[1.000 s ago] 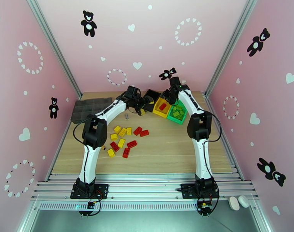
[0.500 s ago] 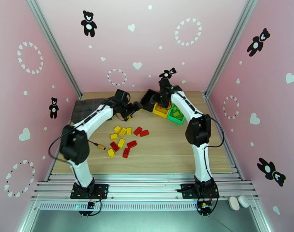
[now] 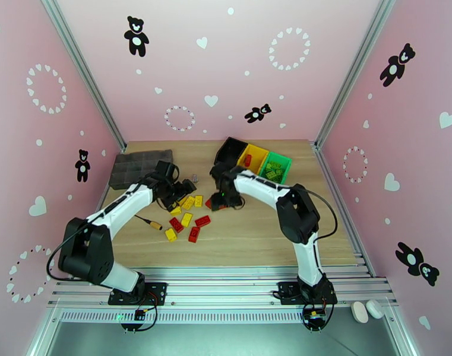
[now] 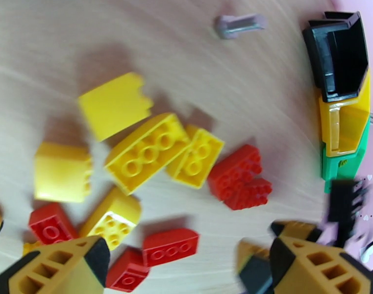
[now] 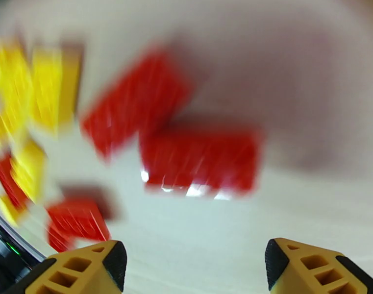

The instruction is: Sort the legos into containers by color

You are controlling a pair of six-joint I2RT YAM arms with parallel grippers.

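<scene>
Top external view, left to right: a dark grey organizer tray [image 3: 139,167] lies at the far left of the table [image 3: 255,238], and an orange-handled screwdriver [image 3: 149,222] lies nearer, beside the left arm. Next, the left gripper [image 3: 187,188] hangs at the far edge of the loose legos [image 3: 186,219], red and yellow, scattered mid-table. In the left wrist view its fingers are spread wide above the table. At the pile's right edge the right gripper [image 3: 221,200] sits low over two touching red bricks [image 5: 201,158]. The right wrist view, though blurred, shows its fingers apart. Furthest right, at the table's far side, stand the containers [image 3: 266,154], black, yellow and green in a row. One red brick [image 3: 247,160] lies in the yellow bin and green bricks [image 3: 274,171] lie in the green bin.
</scene>
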